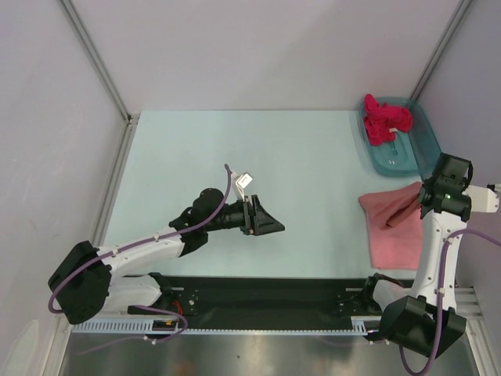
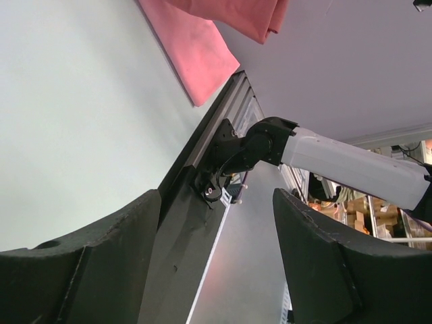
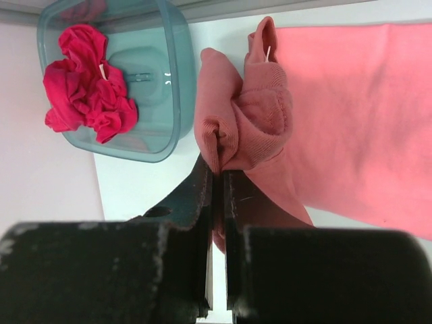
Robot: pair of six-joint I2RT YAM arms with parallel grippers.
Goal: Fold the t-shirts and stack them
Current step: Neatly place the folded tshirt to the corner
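My right gripper point(image 1: 423, 199) is shut on a bunched fold of the salmon-coral t-shirt point(image 1: 390, 207) and holds it lifted at the table's right edge. In the right wrist view the jaws point(image 3: 217, 174) pinch that cloth point(image 3: 251, 116). The rest of the same t-shirt point(image 1: 389, 247) lies flat under it; it also shows in the right wrist view point(image 3: 364, 115) and the left wrist view point(image 2: 199, 59). A crumpled magenta t-shirt point(image 1: 385, 119) sits in the teal tub point(image 1: 423, 139), also in the right wrist view point(image 3: 84, 84). My left gripper point(image 1: 274, 228) is open and empty over the table's middle point(image 2: 216, 202).
The teal tub's rim point(image 3: 179, 81) lies just beyond the held shirt, at the back right corner. Grey walls and metal posts enclose the table on three sides. A black strip and rail run along the near edge point(image 1: 258, 294) between the arm bases.
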